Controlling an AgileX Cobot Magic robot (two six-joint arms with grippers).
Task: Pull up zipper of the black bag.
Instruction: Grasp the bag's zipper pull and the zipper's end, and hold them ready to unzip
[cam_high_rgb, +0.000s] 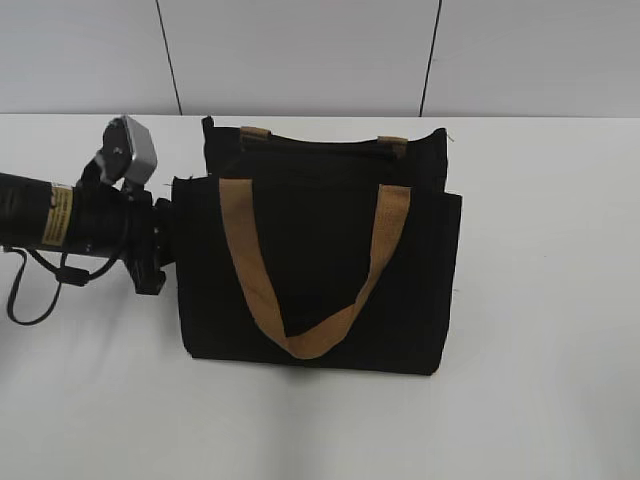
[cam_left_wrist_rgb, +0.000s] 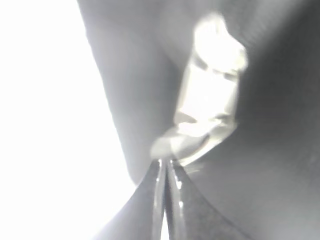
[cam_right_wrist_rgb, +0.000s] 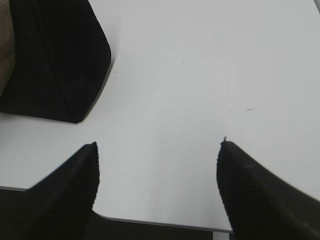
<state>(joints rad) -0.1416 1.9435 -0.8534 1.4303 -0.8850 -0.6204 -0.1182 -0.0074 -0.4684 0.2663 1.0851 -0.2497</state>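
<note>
Left gripper (cam_left_wrist_rgb: 165, 170) – pinched beneath zipper (cam_left_wrist_rgb: 207, 95) tab

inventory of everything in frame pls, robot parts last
black bag: 1, black fabric, lying middle of the table, slightly left of centre
strap handles: 2, tan-brown; one looped across the bag's front, the other showing only as two stubs at the far top edge
zipper pull tab: 1, silver-grey, blurred in the left wrist view, just past the jaws
table: 1, white
wall: white panels with dark seams, behind the table
left gripper: 1, black, jaws closed together, at the bag's left edge
right gripper: 1, black, jaws wide apart over bare table, bag corner to its upper left
</note>
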